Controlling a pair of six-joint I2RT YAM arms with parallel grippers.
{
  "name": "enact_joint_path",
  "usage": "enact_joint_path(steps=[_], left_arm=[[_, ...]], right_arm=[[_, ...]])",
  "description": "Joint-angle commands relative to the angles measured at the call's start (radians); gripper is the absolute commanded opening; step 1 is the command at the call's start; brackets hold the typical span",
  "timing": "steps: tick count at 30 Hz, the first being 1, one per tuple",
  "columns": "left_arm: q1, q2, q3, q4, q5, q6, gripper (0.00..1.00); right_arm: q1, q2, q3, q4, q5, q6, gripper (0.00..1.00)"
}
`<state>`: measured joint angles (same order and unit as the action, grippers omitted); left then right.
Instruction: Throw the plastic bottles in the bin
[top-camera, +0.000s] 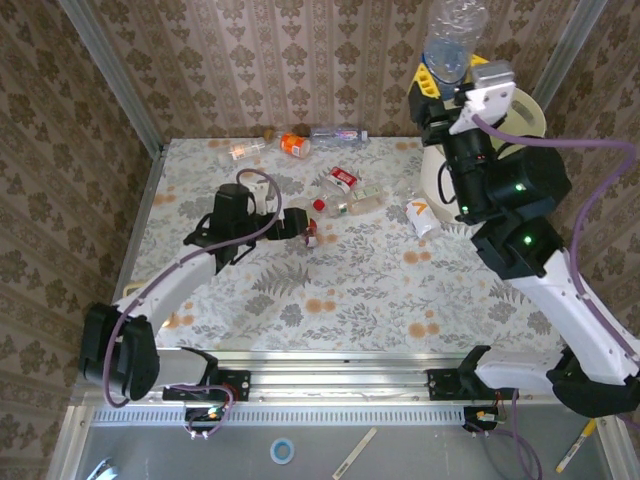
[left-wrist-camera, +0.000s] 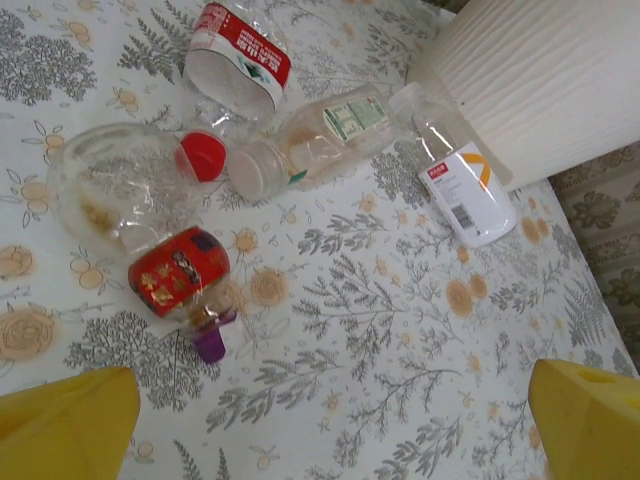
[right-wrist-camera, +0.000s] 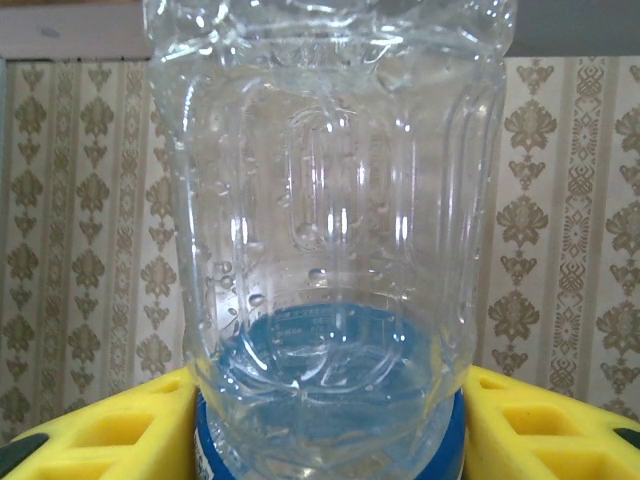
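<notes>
My right gripper (top-camera: 450, 78) is raised high over the near rim of the bin (top-camera: 532, 112), shut on a clear plastic bottle (top-camera: 455, 32) with a blue label that stands upright. In the right wrist view this bottle (right-wrist-camera: 330, 220) sits pinched between the yellow fingers (right-wrist-camera: 110, 440). My left gripper (top-camera: 305, 228) hangs open over the table's middle with nothing between its fingers (left-wrist-camera: 60, 425). Ahead of it lie a red-labelled bottle with a purple cap (left-wrist-camera: 180, 275), a crushed clear bottle with a red cap (left-wrist-camera: 120, 185) and a red label, and a clear one (left-wrist-camera: 320, 140).
A white-labelled bottle (left-wrist-camera: 465, 190) lies against the bin's ribbed wall (left-wrist-camera: 540, 80). Along the far edge lie a clear bottle (top-camera: 240, 150), an orange bottle (top-camera: 296, 145) and another clear bottle (top-camera: 338, 133). Patterned walls close in the table on three sides.
</notes>
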<state>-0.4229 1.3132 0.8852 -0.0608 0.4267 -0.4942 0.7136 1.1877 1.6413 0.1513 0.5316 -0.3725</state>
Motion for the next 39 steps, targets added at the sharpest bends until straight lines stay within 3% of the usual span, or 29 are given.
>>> enact_joint_path(steps=[1,3,6,9,11,13,15,19,28,39], left_arm=[[0.010,0.018,0.054,0.061,0.075,0.022,1.00],[0.014,0.030,0.054,0.061,0.081,0.034,1.00],[0.024,0.056,0.042,0.082,0.091,0.037,1.00],[0.027,0.081,0.028,0.103,0.086,0.030,1.00],[0.027,0.097,0.031,0.108,0.077,0.009,1.00],[0.028,0.110,0.034,0.121,0.086,-0.016,1.00],[0.026,0.127,0.040,0.129,0.092,-0.026,1.00],[0.024,0.157,0.068,0.073,0.087,-0.017,1.00],[0.024,0.227,0.088,-0.026,0.042,-0.044,1.00],[-0.027,0.403,0.261,-0.229,-0.058,0.017,0.99]], right_arm=[[-0.042,0.020,0.041,0.060,0.077,-0.035,0.29],[-0.121,0.042,0.070,-0.028,0.098,0.035,0.29],[-0.331,0.137,0.218,-0.396,0.095,0.309,0.30],[-0.485,0.290,0.394,-0.767,0.103,0.519,0.45],[-0.537,0.382,0.508,-0.943,0.043,0.599,0.70],[-0.547,0.440,0.582,-1.045,0.046,0.615,0.81],[-0.549,0.450,0.569,-1.061,0.038,0.611,0.89],[-0.554,0.385,0.456,-0.982,-0.016,0.615,0.95],[-0.553,0.288,0.387,-0.998,-0.148,0.626,0.96],[-0.516,0.254,0.357,-1.110,-0.435,0.709,0.96]])
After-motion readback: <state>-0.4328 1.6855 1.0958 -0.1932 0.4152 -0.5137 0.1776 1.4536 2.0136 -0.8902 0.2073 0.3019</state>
